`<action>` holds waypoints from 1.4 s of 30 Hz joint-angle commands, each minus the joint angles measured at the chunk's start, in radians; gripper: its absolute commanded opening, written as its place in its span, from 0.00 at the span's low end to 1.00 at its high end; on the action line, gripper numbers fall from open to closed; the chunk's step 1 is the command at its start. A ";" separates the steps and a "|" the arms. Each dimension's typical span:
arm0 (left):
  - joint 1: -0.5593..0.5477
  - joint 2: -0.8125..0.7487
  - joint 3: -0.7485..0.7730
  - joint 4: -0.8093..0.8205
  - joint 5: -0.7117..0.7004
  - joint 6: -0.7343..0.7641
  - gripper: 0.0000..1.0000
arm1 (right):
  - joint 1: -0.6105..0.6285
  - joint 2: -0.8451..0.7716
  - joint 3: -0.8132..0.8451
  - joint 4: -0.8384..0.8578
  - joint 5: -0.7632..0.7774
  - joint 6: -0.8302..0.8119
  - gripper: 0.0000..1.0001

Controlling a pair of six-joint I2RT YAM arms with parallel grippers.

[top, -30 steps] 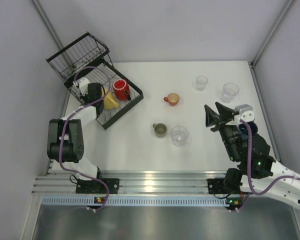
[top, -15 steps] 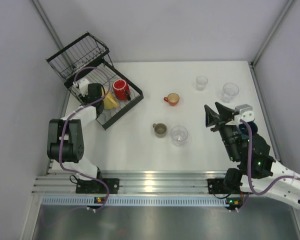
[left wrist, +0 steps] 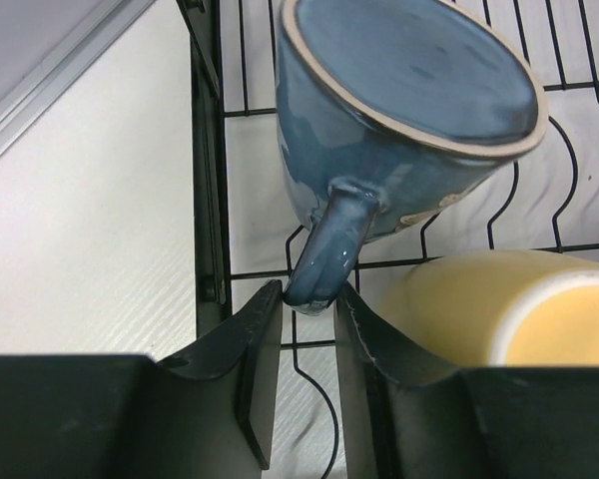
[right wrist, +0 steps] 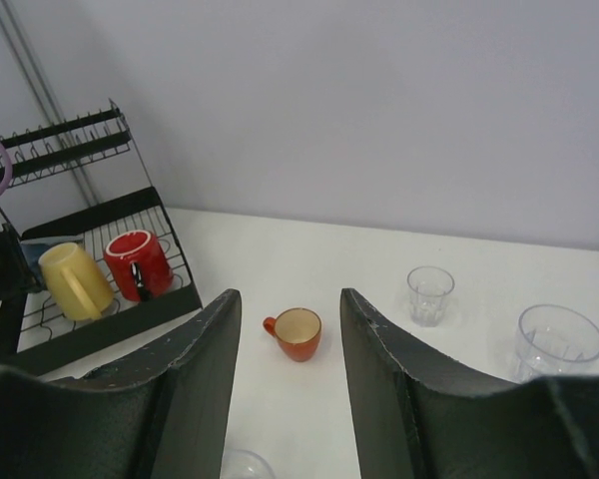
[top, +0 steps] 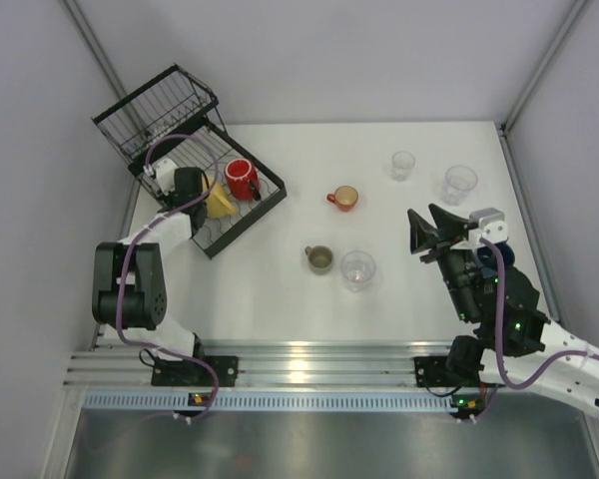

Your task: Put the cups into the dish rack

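Left pincer (left wrist: 306,299) clenched on the handle of the blue mug (left wrist: 399,110). The mug lies tilted over the tray wires of the dish rack (left wrist: 208,200), just beside the yellow mug (left wrist: 459,309); whether the two touch is unclear. Right pincer (top: 429,232) released, grasping nothing, above the desk (top: 280,289), well apart from the rack.

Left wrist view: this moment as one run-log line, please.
left pincer closed on blue mug handle | mug in dish rack | right pincer open, empty
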 commanded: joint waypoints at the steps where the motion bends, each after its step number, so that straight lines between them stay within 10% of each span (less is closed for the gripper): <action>1: 0.007 -0.039 -0.011 -0.005 0.006 -0.032 0.31 | -0.012 -0.007 0.020 0.024 -0.020 0.017 0.45; 15: 0.008 0.003 -0.031 -0.011 0.047 -0.092 0.00 | -0.012 0.007 0.034 0.012 -0.026 0.020 0.45; 22: 0.007 0.009 -0.045 -0.011 0.055 -0.101 0.00 | -0.012 0.007 0.037 0.007 -0.027 0.023 0.45; 42: 0.007 -0.006 -0.077 0.009 0.076 -0.112 0.41 | -0.010 -0.003 0.039 -0.011 -0.044 0.042 0.44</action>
